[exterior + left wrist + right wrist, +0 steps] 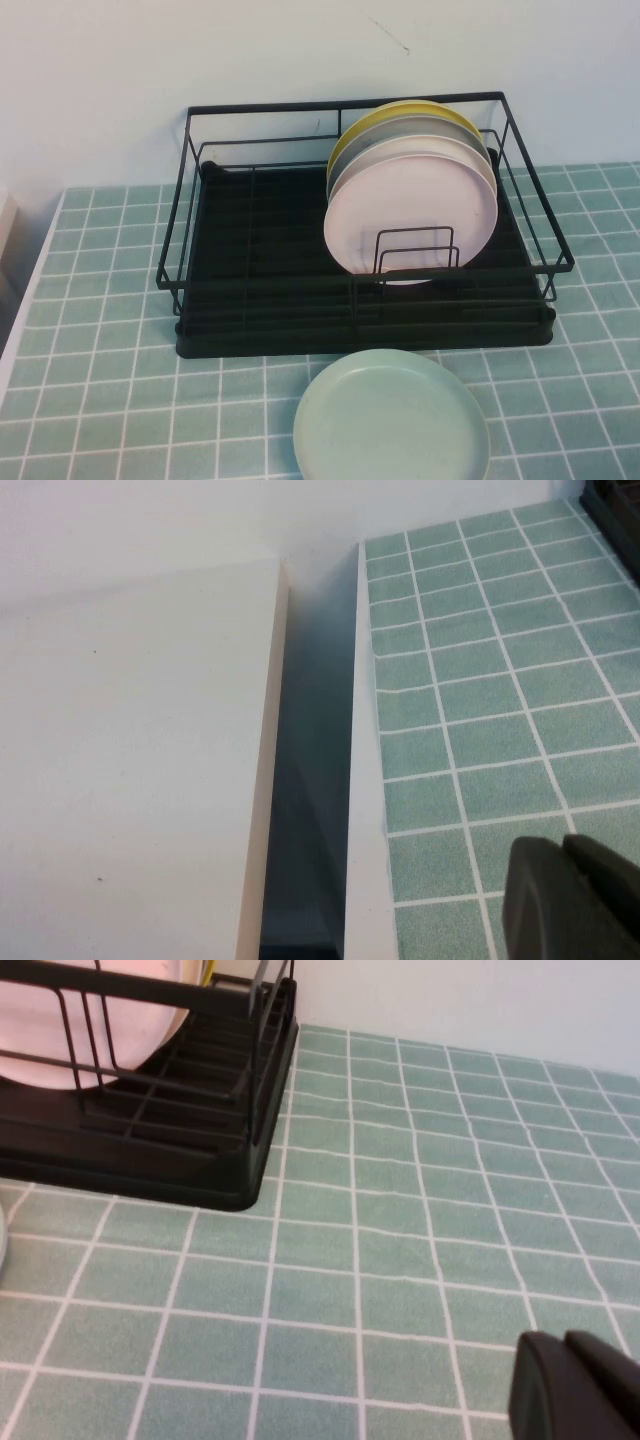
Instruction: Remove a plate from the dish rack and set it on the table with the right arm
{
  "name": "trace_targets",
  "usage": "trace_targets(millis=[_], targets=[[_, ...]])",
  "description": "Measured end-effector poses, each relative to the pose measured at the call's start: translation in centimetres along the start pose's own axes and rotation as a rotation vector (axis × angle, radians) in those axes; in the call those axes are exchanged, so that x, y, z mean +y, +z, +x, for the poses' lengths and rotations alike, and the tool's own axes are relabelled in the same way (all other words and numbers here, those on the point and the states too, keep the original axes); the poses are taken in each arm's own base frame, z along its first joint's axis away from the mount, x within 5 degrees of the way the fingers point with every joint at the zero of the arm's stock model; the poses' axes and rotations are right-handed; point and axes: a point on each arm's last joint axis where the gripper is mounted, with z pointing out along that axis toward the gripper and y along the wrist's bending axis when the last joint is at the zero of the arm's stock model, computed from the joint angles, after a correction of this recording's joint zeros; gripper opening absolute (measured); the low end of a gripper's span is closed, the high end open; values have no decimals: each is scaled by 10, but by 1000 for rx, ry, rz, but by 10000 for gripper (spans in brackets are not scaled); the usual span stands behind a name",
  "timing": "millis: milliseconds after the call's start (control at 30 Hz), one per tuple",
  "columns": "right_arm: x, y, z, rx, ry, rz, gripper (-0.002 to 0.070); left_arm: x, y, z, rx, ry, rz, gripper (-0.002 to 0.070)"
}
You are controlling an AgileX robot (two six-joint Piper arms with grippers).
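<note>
The pale pink plate (408, 208) stands on edge at the front of a stack in the black wire dish rack (260, 250), held by small wire dividers; an off-white plate and a yellow plate stand behind it. Its lower edge shows in the right wrist view (60, 1020) behind the rack's corner (230, 1175). Neither arm shows in the high view. My right gripper (565, 1345) is shut and empty, low over the teal tiled table (400, 1220) to the right of the rack. My left gripper (562, 852) is shut and empty over the table's left edge.
A mint-green plate (392, 415) lies flat on the table in front of the rack. A white surface (130, 760) sits beyond a dark gap (305, 810) at the table's left edge. A white wall stands behind the rack.
</note>
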Motion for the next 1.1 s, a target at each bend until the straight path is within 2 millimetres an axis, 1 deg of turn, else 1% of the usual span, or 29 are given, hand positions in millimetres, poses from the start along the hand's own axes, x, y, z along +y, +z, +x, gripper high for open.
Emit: trace_targets(millis=[633, 733, 833, 933, 1000, 1100], targets=[[1, 0, 0, -3, 27, -11, -1, 0, 0, 0, 0, 0, 0, -3], [2, 0, -1, -9, 69, -27, -1, 0, 0, 0, 0, 0, 0, -3], [5, 0, -2, -18, 153, -61, -1, 0, 0, 0, 0, 0, 0, -3], [10, 0, -3, -28, 291, -116, -1, 0, 0, 0, 0, 0, 0, -3], [14, -1, -7, -53, 428, -164, -1, 0, 0, 0, 0, 0, 0, -3], [17, -3, -16, -112, 697, -244, -1, 0, 0, 0, 0, 0, 0, -3]])
